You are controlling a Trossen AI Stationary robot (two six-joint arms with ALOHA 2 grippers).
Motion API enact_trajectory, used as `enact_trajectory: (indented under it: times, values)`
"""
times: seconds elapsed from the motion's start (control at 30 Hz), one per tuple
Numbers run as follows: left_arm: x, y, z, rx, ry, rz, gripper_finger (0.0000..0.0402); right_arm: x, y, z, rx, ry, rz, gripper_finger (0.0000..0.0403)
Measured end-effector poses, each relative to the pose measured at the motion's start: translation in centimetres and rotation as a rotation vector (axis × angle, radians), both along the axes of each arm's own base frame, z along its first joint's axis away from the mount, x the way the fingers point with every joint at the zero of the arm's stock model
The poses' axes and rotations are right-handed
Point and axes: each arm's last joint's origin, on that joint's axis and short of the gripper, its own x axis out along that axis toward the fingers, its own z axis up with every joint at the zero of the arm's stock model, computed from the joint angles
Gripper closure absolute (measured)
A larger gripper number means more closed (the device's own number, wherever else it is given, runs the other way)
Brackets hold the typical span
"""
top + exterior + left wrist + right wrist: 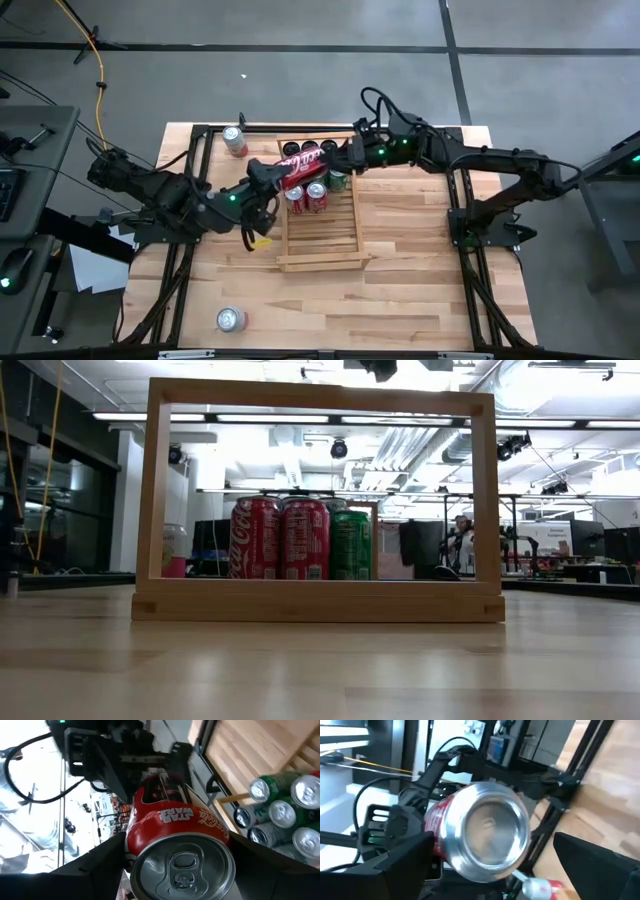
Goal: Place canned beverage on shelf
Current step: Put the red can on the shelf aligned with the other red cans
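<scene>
A red cola can [303, 164] lies level in the air over the far end of the light-wood slatted shelf [322, 262]. My left gripper [283, 172] is shut on its tab end. My right gripper [335, 158] is open. Its fingers stand on either side of the can's bottom end [485, 830], and one finger [590, 860] is clearly apart from the can. Several red and green cans [317, 195] stand upright on the shelf's far half. They also show in the low view [300, 540], where no gripper is seen. My left gripper pinches the can's side wall near its tab end [131, 845] between its two fingers, one on each side. The fingers come level from the table's left and lie along the can. The can lies level, tab end toward my left wrist, lifted clear above the standing cans.
One red can [234, 140] is on the table by the far left corner, another [231, 319] near the front edge. A small yellow object [262, 240] lies left of the shelf. The near half of the shelf [320, 235] holds no cans.
</scene>
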Motion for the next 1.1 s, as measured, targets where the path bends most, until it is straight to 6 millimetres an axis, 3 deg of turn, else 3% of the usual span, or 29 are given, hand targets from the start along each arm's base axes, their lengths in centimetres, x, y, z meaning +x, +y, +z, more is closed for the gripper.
enact_trajectory:
  times: [0.6, 1.1]
  values:
    - [1.1, 0.4, 1.2, -0.096, -0.135, -0.070, 0.0118, 0.8, 1.0, 0.6, 0.007, -0.101, 0.002, 0.0009]
    - [1.2, 0.3, 0.9, -0.106, -0.125, -0.088, 0.0118, 1.0, 1.6, 0.5, -0.014, -0.102, 0.003, 0.0009]
